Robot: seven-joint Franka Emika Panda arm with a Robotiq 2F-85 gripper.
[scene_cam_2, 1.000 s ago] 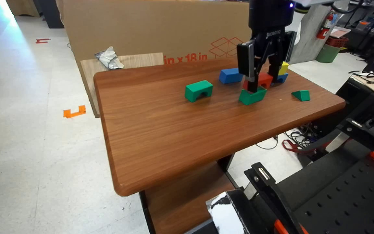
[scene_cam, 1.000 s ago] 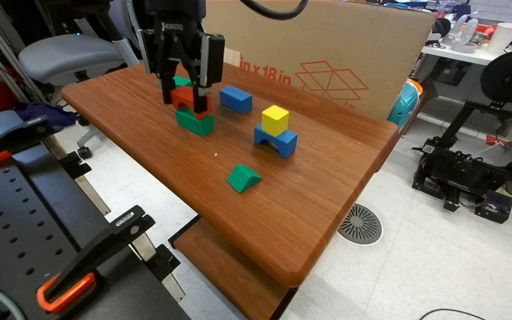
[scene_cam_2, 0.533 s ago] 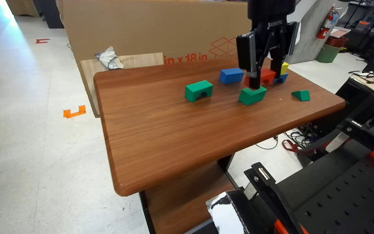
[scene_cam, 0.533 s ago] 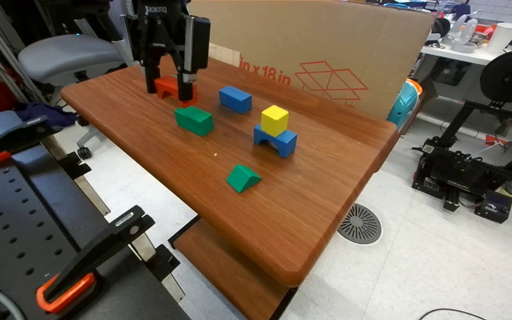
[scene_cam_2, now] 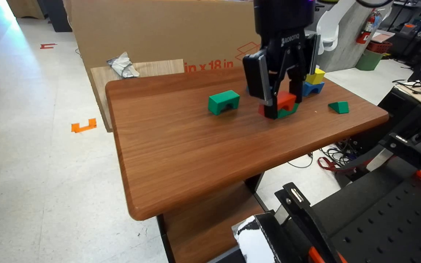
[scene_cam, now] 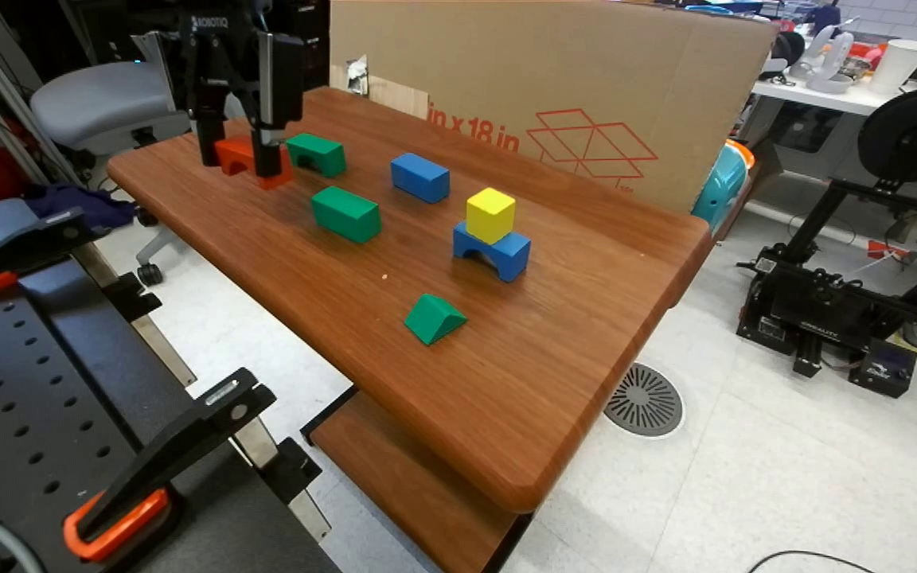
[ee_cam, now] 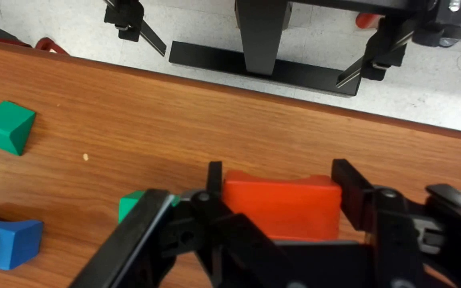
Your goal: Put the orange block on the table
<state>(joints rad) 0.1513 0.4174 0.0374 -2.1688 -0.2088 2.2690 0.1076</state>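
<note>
While the jaws are clamped on both ends of the orange-red arched toy block [scene_cam: 237,151], likely painted wood like the rest, it looks held above the brown round-cornered wood-grain bench [scene_cam: 415,259], so not placed yet. Left to right in an exterior view: held block first, arch opening down, presumably so it lands on its own feet. Next, green arched toy block [scene_cam: 318,153], standing the same way up. Then green rectangular toy block [scene_cam: 345,215] and blue rectangular toy block [scene_cam: 420,177], both lying flat, stable as is. Green triangular toy block [scene_cam: 435,318] rests ridge up on its broad face, so shouldn't roll. Last, yellow toy cube [scene_cam: 491,215] on the flat top of the blue arched toy block [scene_cam: 503,251], which carries it. Held block hides part of the green rectangular toy block [scene_cam_2: 286,113] in an exterior view, so clearance is hard to judge; clipping it is the risk. My call: lower, let go, back off.
</note>
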